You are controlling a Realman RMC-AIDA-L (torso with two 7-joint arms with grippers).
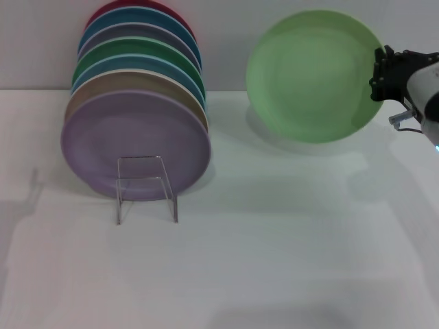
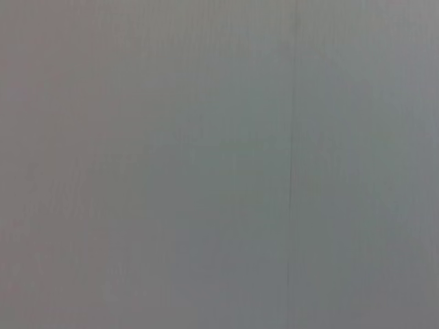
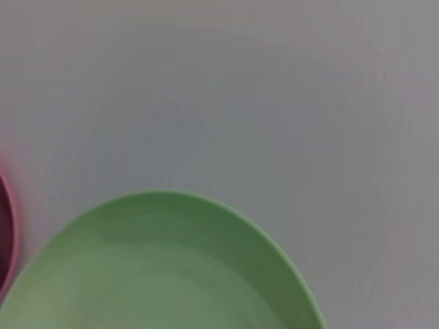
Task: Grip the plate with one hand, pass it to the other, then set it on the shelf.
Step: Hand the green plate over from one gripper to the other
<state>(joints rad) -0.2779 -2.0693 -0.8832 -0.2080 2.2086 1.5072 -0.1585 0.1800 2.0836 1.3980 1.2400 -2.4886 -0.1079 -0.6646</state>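
green plate [image 1: 312, 75] in raised right pincer [image 1: 381, 72]

The head camera looked down at the table [image 1: 274, 260]; the right wrist camera sat close over the plate [image 1: 312, 75] [image 3: 158, 274], shared by both; the left faced blank grey.

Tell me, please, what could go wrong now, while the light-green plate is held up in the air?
1. The right hand grips the light-green plate only at its edge, above the table; it might slip and fall.
2. The left hand is not in view, so the handover may fail.
3. The wire shelf already carries a stack with the lilac plate in front; little room seems left.
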